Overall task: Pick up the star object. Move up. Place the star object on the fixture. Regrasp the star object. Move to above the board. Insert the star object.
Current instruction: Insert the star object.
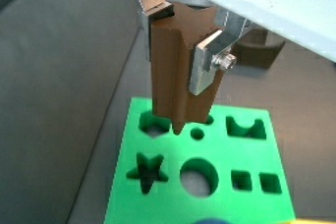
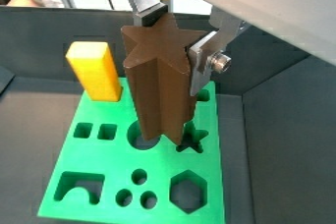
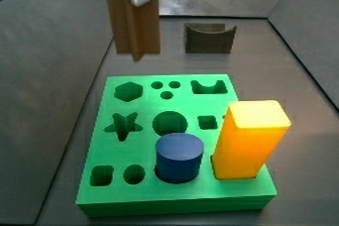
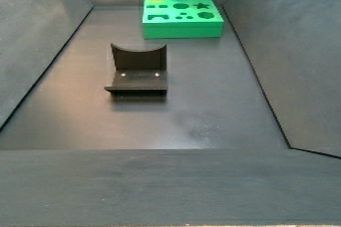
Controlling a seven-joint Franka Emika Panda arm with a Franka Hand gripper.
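Board: we see the bright green board (image 3: pixel 122 175) lying flat on the dark floor, with star, hexagon, round and arch-shaped cut-outs in its top.
Board contents: we see a yellow block (image 3: pixel 251 141) and a blue cylinder (image 3: pixel 179 159) standing upright in it, just beside each other.
Star hole: we find the star-shaped hole (image 3: pixel 123 125) open and unfilled in a side view.
Fixture: we see the fixture (image 4: pixel 138 70) on the floor, well apart from the board and bare on top.
Gripper: our gripper (image 2: pixel 168 33) hangs over the board; we see its silver finger (image 2: pixel 205 61) pressed flat against the piece, so it is closed to the piece's width.
Star object: we see the star object (image 2: pixel 160 76) clamped upright between the fingers, long axis vertical, its lower end over the board near the holes; we cannot tell whether it touches the board.
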